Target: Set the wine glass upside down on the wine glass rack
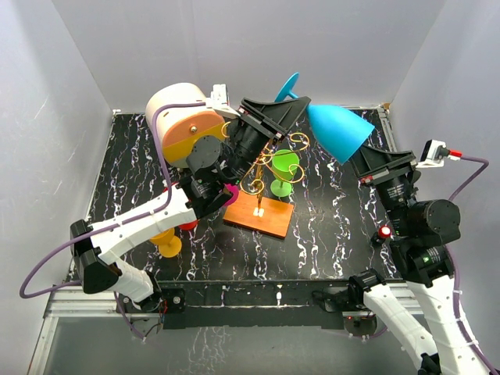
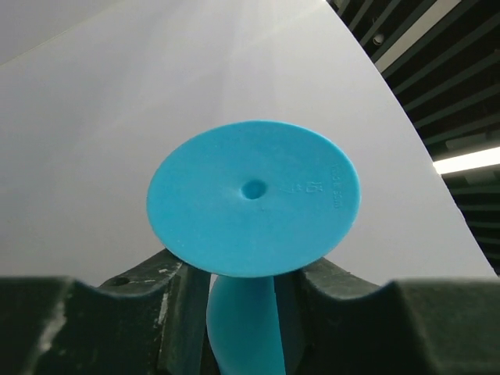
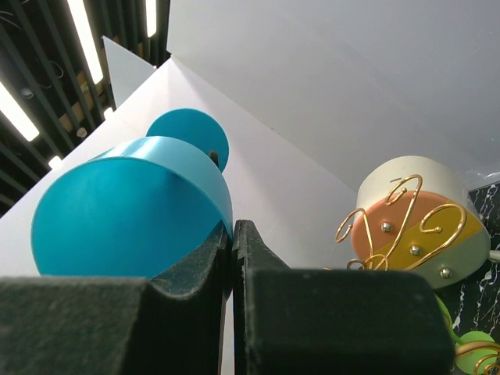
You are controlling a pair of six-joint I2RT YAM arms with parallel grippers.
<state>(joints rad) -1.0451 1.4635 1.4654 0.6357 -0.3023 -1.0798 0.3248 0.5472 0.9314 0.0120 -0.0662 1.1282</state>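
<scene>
Far left, a yellow goblet [image 1: 166, 242] stands on the black marbled table [image 1: 336, 234], tucked under the left arm, and behind it sits the cream-and-orange drum box [image 1: 183, 117]

Now the left gripper [image 1: 293, 105], raised just right of that box: its fingers are closing on the stem of the wine glass [image 1: 336, 129]. The left wrist view shows it, blue stem between both pads and the round foot spread just above them

The glass itself is up in the air, lying almost on its side, foot pointing back-left and bowl flaring to the right. It is not on the wine glass rack [image 1: 266, 219] yet. From the top view it hangs above and behind the gold scrolls

Behind those scrolls, a green glass [image 1: 285, 166] stands upright on the table, beyond the orange base

Over to the right gripper [image 1: 366, 160], meeting the mouth of the bowl. From its wrist camera the fingers are drawn almost together, only a slit between them, and the bowl's rim runs into that slit, so it looks pinched there
</scene>
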